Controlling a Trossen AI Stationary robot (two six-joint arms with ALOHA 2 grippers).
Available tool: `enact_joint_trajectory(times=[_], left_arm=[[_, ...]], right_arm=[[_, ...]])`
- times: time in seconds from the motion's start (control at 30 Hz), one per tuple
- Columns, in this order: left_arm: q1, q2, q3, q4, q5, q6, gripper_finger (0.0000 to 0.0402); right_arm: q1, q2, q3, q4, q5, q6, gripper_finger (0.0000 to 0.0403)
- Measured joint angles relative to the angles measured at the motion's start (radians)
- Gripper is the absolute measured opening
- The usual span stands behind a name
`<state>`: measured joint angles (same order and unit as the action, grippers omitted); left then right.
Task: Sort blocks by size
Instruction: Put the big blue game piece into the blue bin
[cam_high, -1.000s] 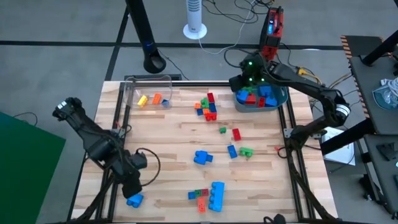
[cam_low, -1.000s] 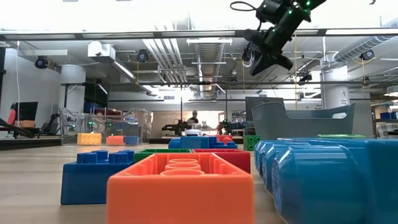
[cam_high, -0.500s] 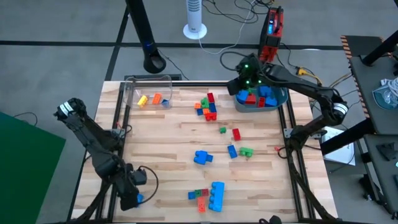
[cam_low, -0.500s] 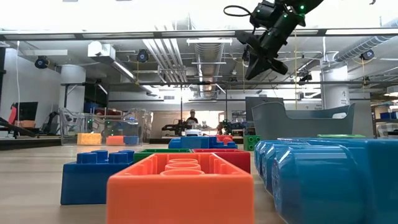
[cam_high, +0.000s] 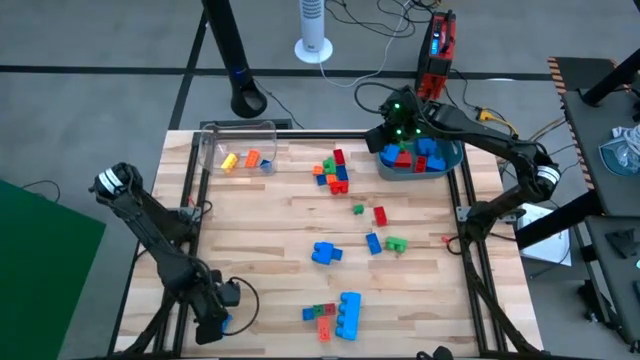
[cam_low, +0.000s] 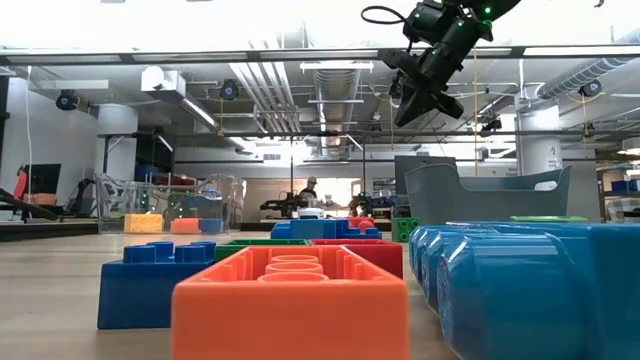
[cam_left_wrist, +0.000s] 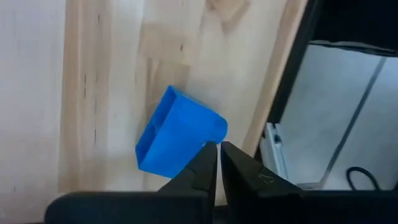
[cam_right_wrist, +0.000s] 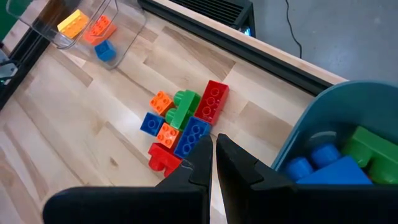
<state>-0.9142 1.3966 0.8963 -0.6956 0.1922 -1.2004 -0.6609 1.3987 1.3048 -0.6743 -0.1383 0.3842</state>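
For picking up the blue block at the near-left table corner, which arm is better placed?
The left. Its gripper is right at that blue block, jaws shut beside it. The right gripper hangs by the teal tub at the far side.

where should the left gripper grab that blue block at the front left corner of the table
The blue block lies tipped on its side at the table edge, hollow underside showing. Probably best taken from above, across its two flat side walls rather than the rounded studded end. The left gripper sits beside it with jaws shut, so it would need to open first and keep clear of the edge rail.
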Motion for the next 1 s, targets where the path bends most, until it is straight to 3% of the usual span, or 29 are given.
enact_joint_trajectory(times=[0.53,0.67,0.83,1.0], left_arm=[[0.000,0.195,0.004,0.052,-0.017,0.093,0.0006],[0.008,0.180,0.002,0.043,-0.047,0.087,0.0006],[0.059,0.113,-0.005,-0.044,-0.179,0.067,0.0006],[0.110,0.032,-0.005,-0.113,-0.239,0.094,0.0006]], right_arm=[[0.000,0.000,0.000,0.001,0.006,-0.003,0.0013],[0.000,0.000,0.000,0.001,0.007,-0.001,0.0013],[0.000,0.002,0.000,0.001,0.006,0.000,0.0013],[0.000,0.004,0.000,0.002,0.007,0.001,0.0013]])
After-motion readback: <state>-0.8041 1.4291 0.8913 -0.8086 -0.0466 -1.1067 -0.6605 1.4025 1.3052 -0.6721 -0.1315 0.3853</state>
